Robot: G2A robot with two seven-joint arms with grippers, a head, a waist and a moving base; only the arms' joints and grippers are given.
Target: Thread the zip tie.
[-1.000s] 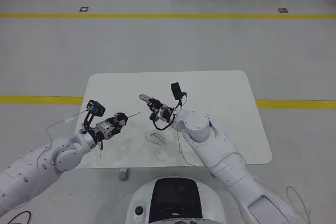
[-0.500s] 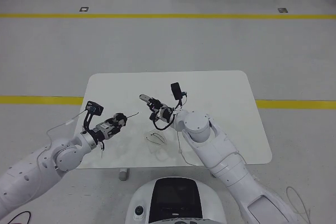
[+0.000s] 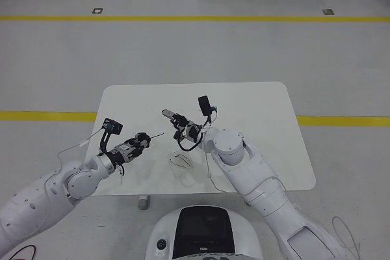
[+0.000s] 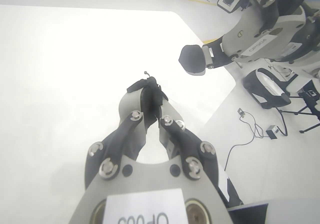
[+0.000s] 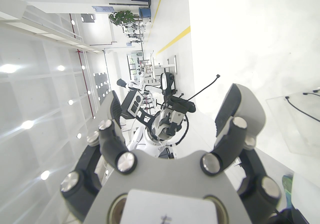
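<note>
Zip tie partly hidden inside clenched left gripper; right gripper released.

1. Rounded-rectangle white table top: plain white, unpatterned.
2. Thin black plastic zip tie: solid black along its whole visible length, head included.
3. Left gripper, grey metal frame: matt light grey plate, black linkage arms, black finger pads, bright silver screw heads, white label with dark print.
4. Right gripper, grey metal frame: light grey plate, black links, black pads on pale grey finger backs, silver pins.
5. Flat clear plastic holder: colourless and transparent, the table's white showing through. The thin spare ties on it are black.
6. Smooth pale grey floor: uniform, crossed by straight yellow lines.
</note>
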